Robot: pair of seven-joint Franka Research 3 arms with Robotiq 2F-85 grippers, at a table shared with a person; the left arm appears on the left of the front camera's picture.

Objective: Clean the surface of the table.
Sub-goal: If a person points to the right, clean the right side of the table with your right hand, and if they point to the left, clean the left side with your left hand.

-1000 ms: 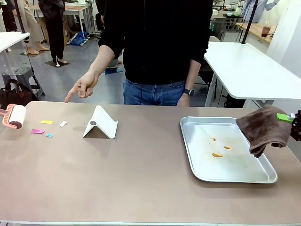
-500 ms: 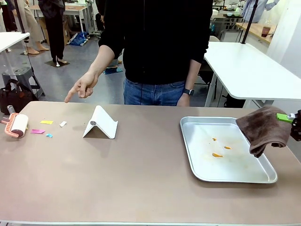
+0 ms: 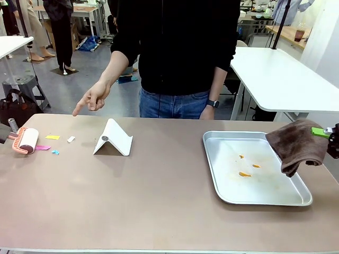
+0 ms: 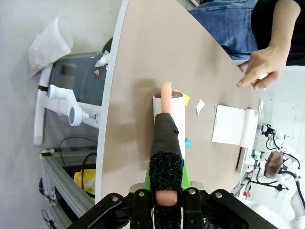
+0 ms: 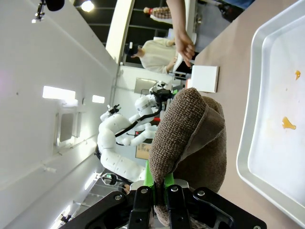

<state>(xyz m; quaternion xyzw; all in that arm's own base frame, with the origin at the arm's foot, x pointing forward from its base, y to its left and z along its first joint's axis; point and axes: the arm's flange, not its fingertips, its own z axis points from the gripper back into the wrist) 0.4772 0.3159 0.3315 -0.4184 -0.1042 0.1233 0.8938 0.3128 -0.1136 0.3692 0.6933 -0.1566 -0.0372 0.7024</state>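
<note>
The taupe table (image 3: pixel 159 196) carries small paper scraps near its left end: yellow (image 3: pixel 52 137), white (image 3: pixel 71 139), pink (image 3: pixel 42 147) and blue (image 3: pixel 55 152). A lint roller (image 3: pixel 26 141) with a white drum and pink frame rests on the table just left of them. My left gripper (image 4: pixel 165 191) is shut on the roller's black foam handle, with the drum (image 4: pixel 169 112) straight ahead of it. At the table's right edge my right gripper (image 3: pixel 331 138) is shut on a brown cloth (image 3: pixel 296 145), which hangs over the tray's right rim. A person's hand (image 3: pixel 92 98) points down towards the scraps.
A white folded stand (image 3: pixel 113 138) sits right of the scraps. A silver tray (image 3: pixel 270 188) with orange smears lies on the right half. The person stands at the far edge. White tables stand behind.
The lint roller has moved right along the table's left end, closer to the paper scraps. The right arm, the cloth and the pointing hand have stayed put.
</note>
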